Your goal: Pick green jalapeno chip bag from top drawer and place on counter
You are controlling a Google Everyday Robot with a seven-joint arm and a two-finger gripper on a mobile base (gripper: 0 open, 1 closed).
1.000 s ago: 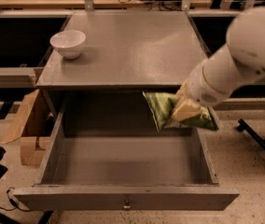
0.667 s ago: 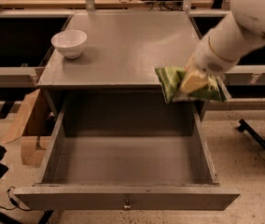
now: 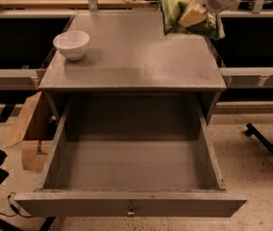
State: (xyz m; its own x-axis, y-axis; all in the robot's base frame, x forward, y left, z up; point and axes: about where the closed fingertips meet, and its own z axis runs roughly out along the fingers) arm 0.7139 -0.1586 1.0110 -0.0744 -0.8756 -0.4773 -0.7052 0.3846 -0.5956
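Observation:
My gripper (image 3: 193, 16) is shut on the green jalapeno chip bag (image 3: 175, 11) and holds it in the air above the far right part of the counter (image 3: 131, 57). The bag hangs crinkled around my tan fingers (image 3: 192, 15), clear of the surface. The white arm runs off the top right edge of the view. The top drawer (image 3: 131, 167) stands pulled fully open below the counter, its grey inside bare, with a small metal knob (image 3: 130, 211) on the front panel.
A white bowl (image 3: 71, 44) stands on the counter's left part. A cardboard box (image 3: 28, 134) leans against the cabinet's left side. A black chair base (image 3: 271, 146) sits on the floor at right. Desks with cables run along the back.
My gripper has lifted the chip bag from beside the drawer's right edge up and back, to above the far right of the counter.

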